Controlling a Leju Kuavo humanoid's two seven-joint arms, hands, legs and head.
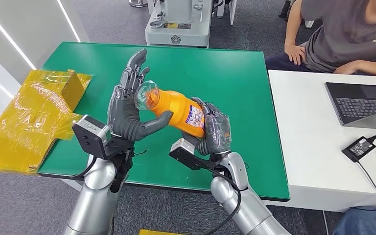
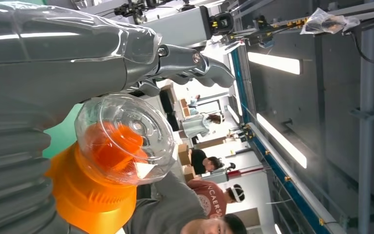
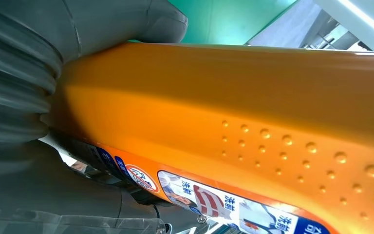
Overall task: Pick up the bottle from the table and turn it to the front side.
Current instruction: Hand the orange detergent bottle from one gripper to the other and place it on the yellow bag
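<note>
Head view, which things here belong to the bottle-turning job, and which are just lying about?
Part of the job:
orange bottle, held off the table
right hand, gripping its base
left hand, at its clear cap end
green table

Just lying about:
yellow wrapped box
laptop
black charger
seated person

The head view looks down from high over the green table. Each wrist view sits close behind its own hand, turned sideways. All three share the orange bottle.
</note>
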